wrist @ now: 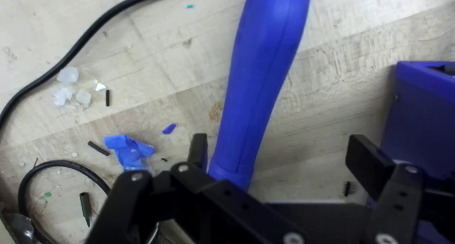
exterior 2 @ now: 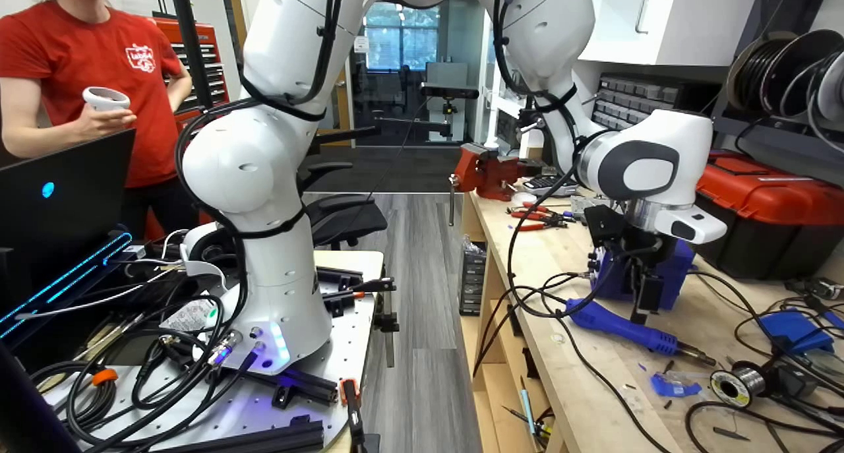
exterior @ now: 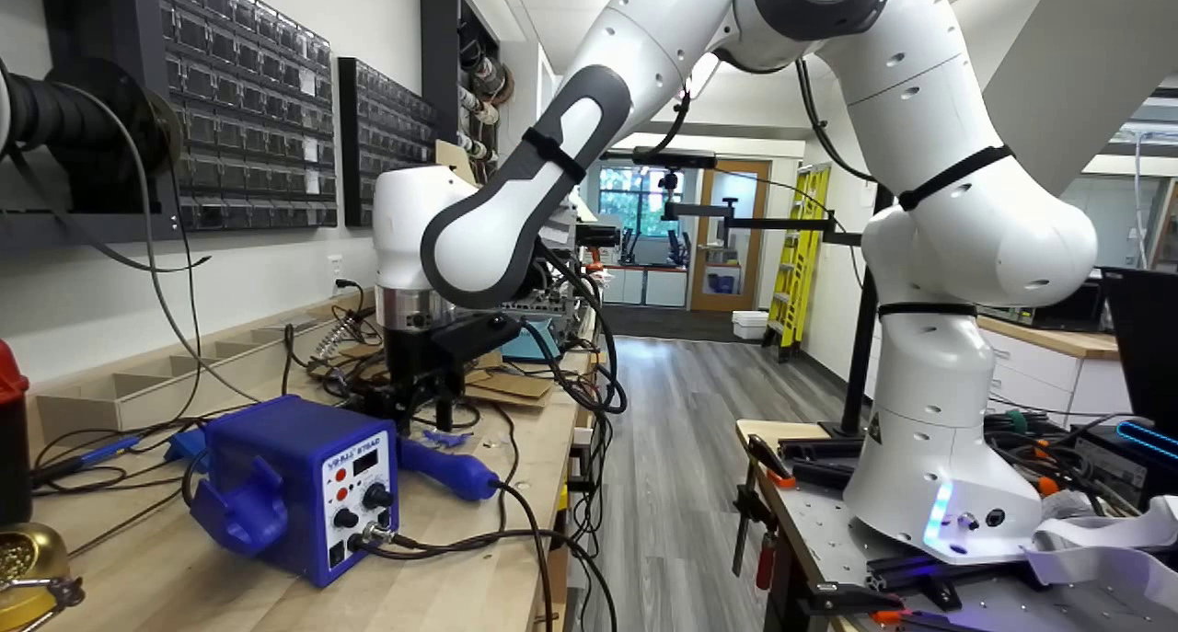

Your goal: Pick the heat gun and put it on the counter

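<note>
Wrist view is best for the gripper (wrist: 278, 148): fingers (wrist: 368, 166) spread well apart, blue heat gun (wrist: 256, 84) running up between them as seen there, nearer the finger on that view's left. Touching or not, can't tell. Heat gun lies on the wooden counter (exterior: 451, 600); metal nozzle (exterior 2: 695, 354) shows in an exterior view, hidden by the gripper in the wrist view. Blue box (exterior: 354, 512) just beside it: wrist view gets only a side and corner, while an exterior view has knobs (exterior: 375, 496) and a small display (exterior: 365, 460) on its front. Blue scrap (wrist: 129, 151), clear lumps (wrist: 68, 75) and a black cable (wrist: 76, 47) near the heat gun, sharpest in the wrist view. Solder spool (exterior 2: 733, 386) near the nozzle, plain in an exterior view. Gold cup (exterior: 28, 558) past the box, cut by the frame edge, in an exterior view. Red-lidded toolbox (exterior 2: 771, 182) behind the box in an exterior view; same view has red-handled pliers (exterior 2: 533, 227) and a red vise (exterior 2: 488, 173) farther along the counter. White arm (exterior: 1003, 246) in both exterior views, base on a separate bench (exterior 2: 362, 260) across the aisle. Person (exterior 2: 92, 77) in a red shirt beyond that bench, holding a white controller (exterior 2: 105, 99), in an exterior view. Wall drawers (exterior: 248, 108) in both exterior views; far back, a yellow ladder (exterior: 799, 255) shows in an exterior view.
</note>
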### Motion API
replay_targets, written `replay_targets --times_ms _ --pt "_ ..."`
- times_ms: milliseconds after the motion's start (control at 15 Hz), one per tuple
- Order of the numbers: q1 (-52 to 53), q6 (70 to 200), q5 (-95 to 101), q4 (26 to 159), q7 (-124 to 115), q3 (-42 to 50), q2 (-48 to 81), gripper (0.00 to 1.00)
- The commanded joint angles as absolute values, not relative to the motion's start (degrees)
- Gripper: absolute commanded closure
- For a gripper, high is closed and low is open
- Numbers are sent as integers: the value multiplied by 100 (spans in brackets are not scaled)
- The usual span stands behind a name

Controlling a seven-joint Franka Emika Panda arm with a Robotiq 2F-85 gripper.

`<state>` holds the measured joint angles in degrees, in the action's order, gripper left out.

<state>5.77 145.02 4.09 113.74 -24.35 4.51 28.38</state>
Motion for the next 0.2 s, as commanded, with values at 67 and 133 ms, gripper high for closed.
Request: replay_targets --times_ms 67,133 --pt "660 14474 375 11341 -2422 515 2785 0" --pt "668 14466 378 11341 -2426 521 2766 0"
